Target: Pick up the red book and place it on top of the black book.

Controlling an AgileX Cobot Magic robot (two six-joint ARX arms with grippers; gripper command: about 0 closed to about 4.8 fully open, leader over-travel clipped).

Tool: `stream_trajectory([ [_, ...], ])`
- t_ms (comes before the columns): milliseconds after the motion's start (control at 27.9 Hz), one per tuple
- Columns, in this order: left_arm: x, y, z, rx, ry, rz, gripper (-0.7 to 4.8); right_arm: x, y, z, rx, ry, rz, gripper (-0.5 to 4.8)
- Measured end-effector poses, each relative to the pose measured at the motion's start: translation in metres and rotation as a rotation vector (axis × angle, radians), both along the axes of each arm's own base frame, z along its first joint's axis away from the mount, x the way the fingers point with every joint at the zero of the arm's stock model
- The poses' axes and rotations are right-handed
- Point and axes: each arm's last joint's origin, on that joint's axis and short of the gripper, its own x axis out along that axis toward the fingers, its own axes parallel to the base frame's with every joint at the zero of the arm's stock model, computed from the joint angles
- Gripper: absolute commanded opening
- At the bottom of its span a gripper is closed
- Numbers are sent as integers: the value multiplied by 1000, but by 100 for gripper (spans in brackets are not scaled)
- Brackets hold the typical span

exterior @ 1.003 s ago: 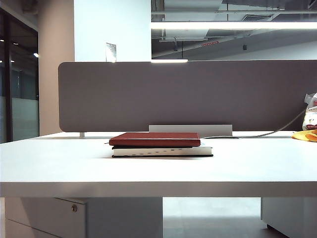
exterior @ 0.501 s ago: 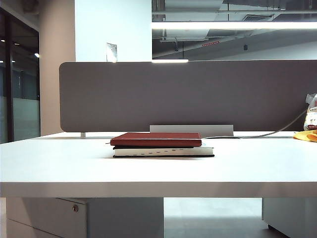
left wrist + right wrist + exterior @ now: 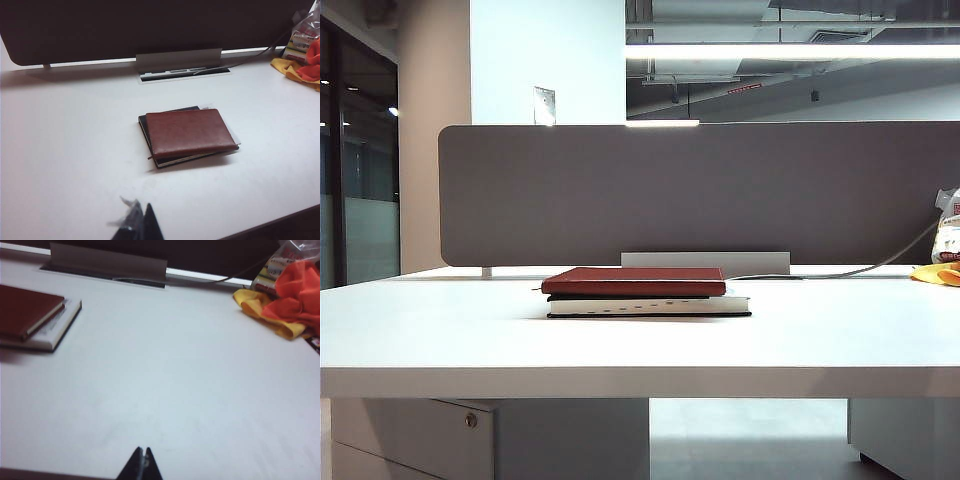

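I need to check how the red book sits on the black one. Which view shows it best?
The left wrist view: the red book shows its whole cover, slightly askew on the black book. The exterior view shows only its edge; the right wrist view crops it.

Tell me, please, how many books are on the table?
2, stacked mid-table: the red book lies on top of the black book. No others show, though the stack could hide something thin.
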Motion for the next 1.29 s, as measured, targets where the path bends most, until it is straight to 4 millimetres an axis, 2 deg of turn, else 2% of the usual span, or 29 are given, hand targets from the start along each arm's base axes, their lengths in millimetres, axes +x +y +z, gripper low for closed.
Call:
stream_trajectory([
  [215,-8,3,-9,11,-8,65,-5,-5,-1,-26,2,-17,-6,4],
  [358,-11,5,-22,21,4,94,-5,-6,-4,-36,-5,-27,-25,4],
  [680,-6,6,-79,18,62,173,-5,1,-3,-57,-7,-71,1,4],
  [895,-12,8,-106,-10,15,206,-5,2,-4,-56,-5,-82,1,4],
  [1289,-31,14,-136,-17,-61,285,-5,2,-4,-54,-4,-94,5,4],
])
